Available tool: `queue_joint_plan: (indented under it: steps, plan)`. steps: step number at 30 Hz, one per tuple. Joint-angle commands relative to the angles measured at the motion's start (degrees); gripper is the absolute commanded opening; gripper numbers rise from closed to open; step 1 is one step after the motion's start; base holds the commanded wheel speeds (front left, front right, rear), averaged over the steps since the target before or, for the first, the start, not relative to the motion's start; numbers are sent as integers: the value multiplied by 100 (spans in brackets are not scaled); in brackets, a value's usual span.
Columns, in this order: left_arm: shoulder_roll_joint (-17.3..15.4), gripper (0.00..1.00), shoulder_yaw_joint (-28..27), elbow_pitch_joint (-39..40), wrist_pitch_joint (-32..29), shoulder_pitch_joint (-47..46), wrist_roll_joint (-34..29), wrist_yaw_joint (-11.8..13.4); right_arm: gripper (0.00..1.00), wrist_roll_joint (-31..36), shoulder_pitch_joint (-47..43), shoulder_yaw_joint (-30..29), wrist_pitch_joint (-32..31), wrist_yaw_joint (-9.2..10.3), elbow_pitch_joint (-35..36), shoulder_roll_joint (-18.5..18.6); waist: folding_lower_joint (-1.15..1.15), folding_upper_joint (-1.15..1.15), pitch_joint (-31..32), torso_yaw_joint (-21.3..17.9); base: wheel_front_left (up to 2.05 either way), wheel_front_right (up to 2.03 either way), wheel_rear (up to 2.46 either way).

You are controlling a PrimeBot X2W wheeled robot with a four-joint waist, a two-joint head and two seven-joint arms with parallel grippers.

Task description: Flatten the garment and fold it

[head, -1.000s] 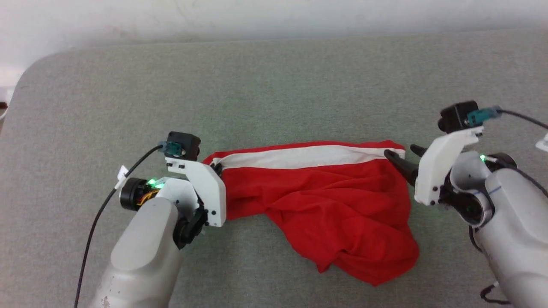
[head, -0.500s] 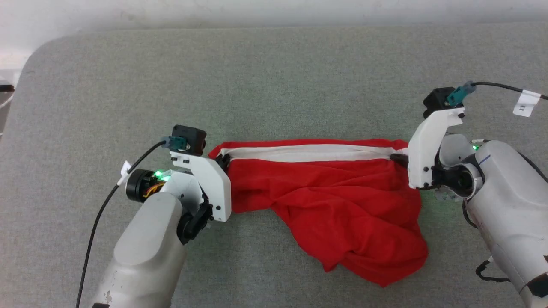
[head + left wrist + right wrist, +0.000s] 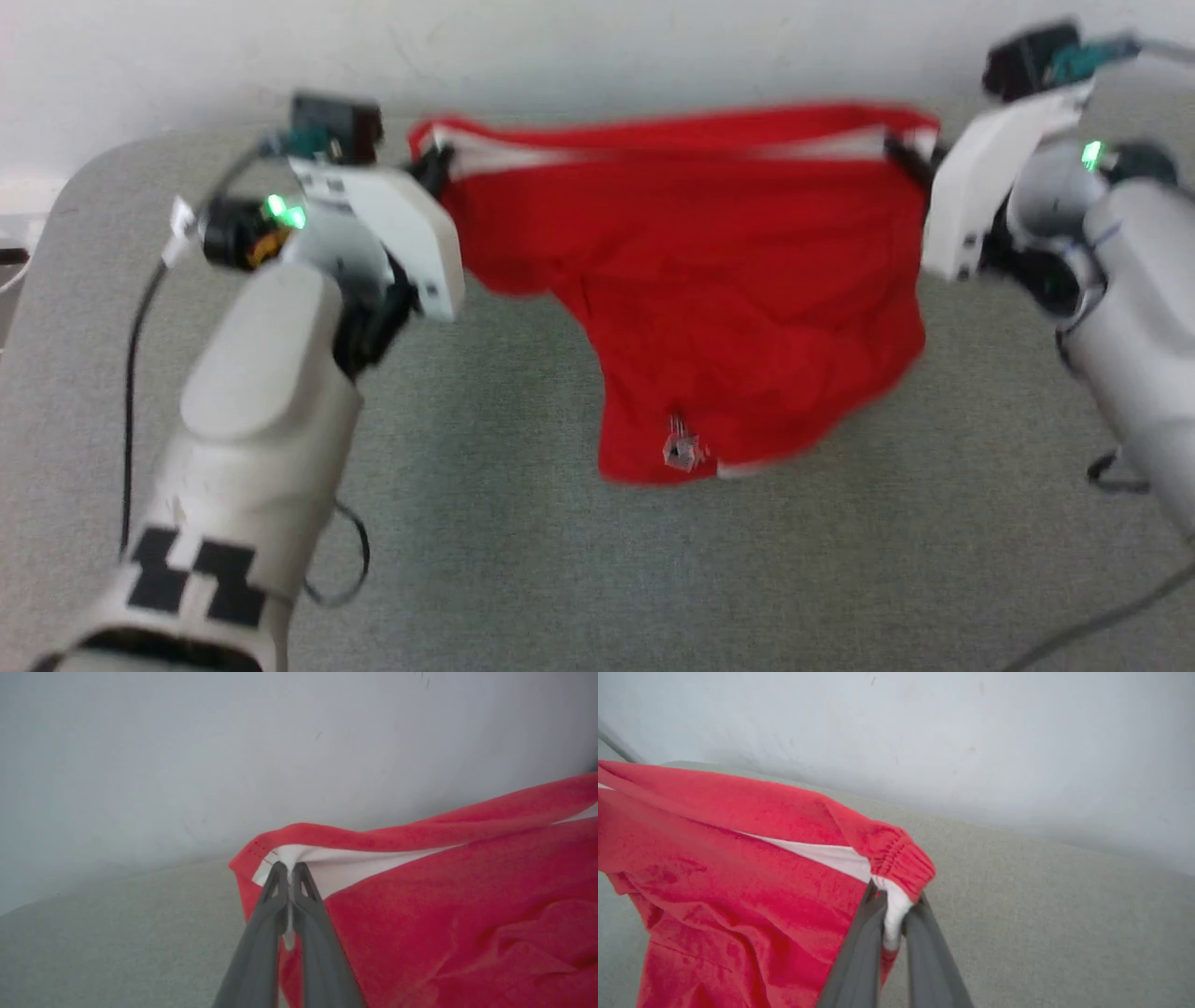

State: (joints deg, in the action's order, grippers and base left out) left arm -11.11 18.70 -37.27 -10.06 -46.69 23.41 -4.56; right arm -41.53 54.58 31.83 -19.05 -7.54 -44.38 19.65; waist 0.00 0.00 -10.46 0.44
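**Q:** Status of the left pincer?
**A:** Left pincer (image 3: pixel 289 870): clenched on the garment (image 3: pixel 728 271) at the garment's top left corner. The fingers pinch the end of the white stripe (image 3: pixel 355 868).

**Q:** Status of the right pincer?
**A:** Right pincer (image 3: pixel 893 905): clenched on the garment's top right corner, gripping white fabric just below a gathered red band (image 3: pixel 901 863).

**Q:** Position of the garment?
**A:** Stretched between both pincers, with its top edge taut and roughly level. The stripe runs along that edge. The red body hangs below the edge in loose folds and narrows to a rounded lower end. The grey worktop (image 3: pixel 523 560) lies beneath the garment, and the pale wall (image 3: pixel 560 47) stands behind its top edge. Contact between the lower end and the worktop cannot be determined.

**Q:** Other features?
**A:** A small pale mark (image 3: pixel 680 450) sits at the garment's lower end. It is too blurred to identify.
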Motion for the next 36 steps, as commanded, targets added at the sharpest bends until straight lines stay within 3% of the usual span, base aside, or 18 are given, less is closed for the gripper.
queue_joint_plan:
  steps: [1,12,17,29,36]
  plan:
    - [-71,0,-78,-170,103,-419,-20,19,0,97,400,-45,163,5,-46,27,0,0,-169,-134,0,0,0]
    - [-230,0,-345,-1240,1493,-3216,-360,353,0,745,2742,-344,1472,5,-305,-16,0,0,-1340,-443,0,0,0]
    - [-268,0,-329,-1711,1905,-3703,-453,405,0,869,3148,-251,1827,5,-532,-170,0,0,-1611,-528,0,0,0]
    - [56,0,-487,-2908,2421,-3324,-136,315,0,558,2637,451,2551,5,-1289,-640,0,0,-1933,-426,0,0,0]
    - [238,0,-662,-2962,2500,-2282,81,212,0,169,1488,940,3165,5,-1093,-639,0,0,-1326,-284,0,0,0]
